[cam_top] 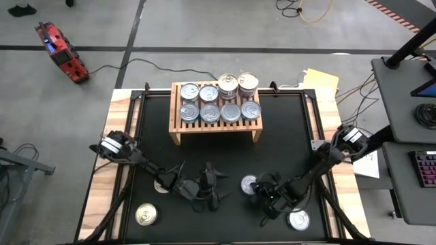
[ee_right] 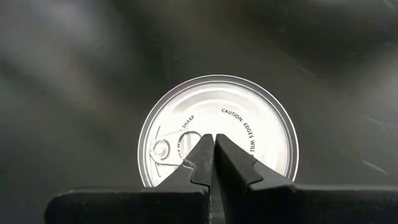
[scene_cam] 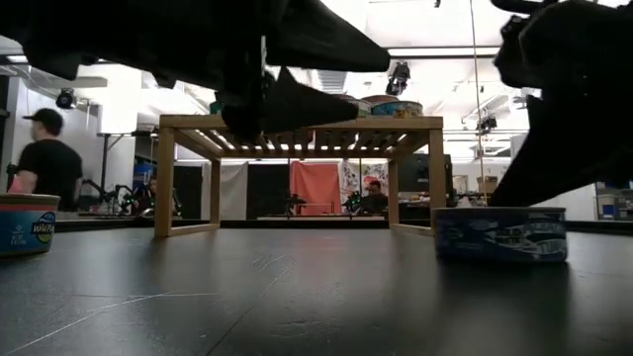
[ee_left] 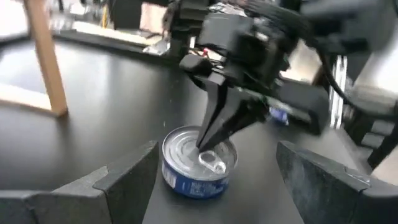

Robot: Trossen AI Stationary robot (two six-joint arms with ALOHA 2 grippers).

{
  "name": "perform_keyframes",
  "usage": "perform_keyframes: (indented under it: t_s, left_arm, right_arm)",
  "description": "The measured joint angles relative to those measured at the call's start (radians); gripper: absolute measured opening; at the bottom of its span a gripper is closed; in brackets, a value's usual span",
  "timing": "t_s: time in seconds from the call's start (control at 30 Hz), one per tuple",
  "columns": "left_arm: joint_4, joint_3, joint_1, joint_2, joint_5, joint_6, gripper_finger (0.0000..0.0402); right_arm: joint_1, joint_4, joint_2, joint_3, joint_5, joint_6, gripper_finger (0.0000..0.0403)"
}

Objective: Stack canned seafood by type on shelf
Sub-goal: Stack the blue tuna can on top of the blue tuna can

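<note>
- In the high view the right gripper (cam_top: 253,186) is covering part of a flat tin (cam_top: 249,184), so how the fingertips are meeting the lid is hard to make out there.
- The right wrist view is showing what that one hides: the two fingers are pressed together with nothing between them, their tips hanging over the silver lid (ee_right: 217,130) just beside its pull tab (ee_right: 163,148).
- The left wrist view is showing the same closed tips from the side, seemingly touching the blue-labelled tin (ee_left: 199,160), though blur leaves contact uncertain.
- The left gripper (cam_top: 212,194) is sitting near that tin with its fingers (ee_left: 127,177) standing wide apart, the tin lying ahead of the gap and nothing held.
- In the low view both arms are showing only as dark shapes cut off at the top.
- The shelf (cam_top: 177,129) is standing well beyond both grippers, carrying two rows of tins (cam_top: 219,102).
- Two more tins are lying in front of the grippers, nearer the bottom edge of the high view, one (cam_top: 146,216) on the left gripper's side and one (cam_top: 298,220) on the right's.
- Another tin (cam_top: 164,182) is mostly hidden under the left arm.
</note>
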State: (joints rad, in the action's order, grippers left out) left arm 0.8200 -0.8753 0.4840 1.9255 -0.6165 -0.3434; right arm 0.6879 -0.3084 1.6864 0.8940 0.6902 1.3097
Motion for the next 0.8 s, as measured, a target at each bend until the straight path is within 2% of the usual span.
perform_keyframes:
  t_s: [0.17, 0.23, 0.37, 0.53, 0.7, 0.8]
  left_arm:
    - [-0.089, 0.002, -0.040, -0.020, 0.012, -0.329, 0.0309]
    - [-0.119, 0.003, -0.059, -0.023, 0.070, -0.407, 0.0309]
    - [-0.132, 0.004, -0.075, -0.017, 0.167, -0.460, 0.0309]
    - [-0.131, 0.005, -0.075, -0.016, 0.175, -0.463, 0.0309]
    - [-0.114, 0.005, -0.075, -0.013, 0.182, -0.472, 0.0309]
    - [-0.114, 0.006, -0.075, -0.011, 0.181, -0.480, 0.0309]
  right_arm:
    - [-0.001, 0.030, -0.037, -0.001, 0.038, -0.098, 0.0009]
    - [0.001, 0.011, -0.064, -0.001, 0.044, -0.113, 0.0009]
    - [0.019, -0.066, -0.127, -0.001, 0.016, -0.119, 0.0009]
    - [0.063, -0.150, -0.177, -0.013, -0.011, -0.167, 0.0009]
    - [0.083, -0.120, -0.165, -0.048, -0.007, -0.187, 0.0009]
    - [0.087, -0.075, -0.120, -0.069, 0.037, -0.213, 0.0009]
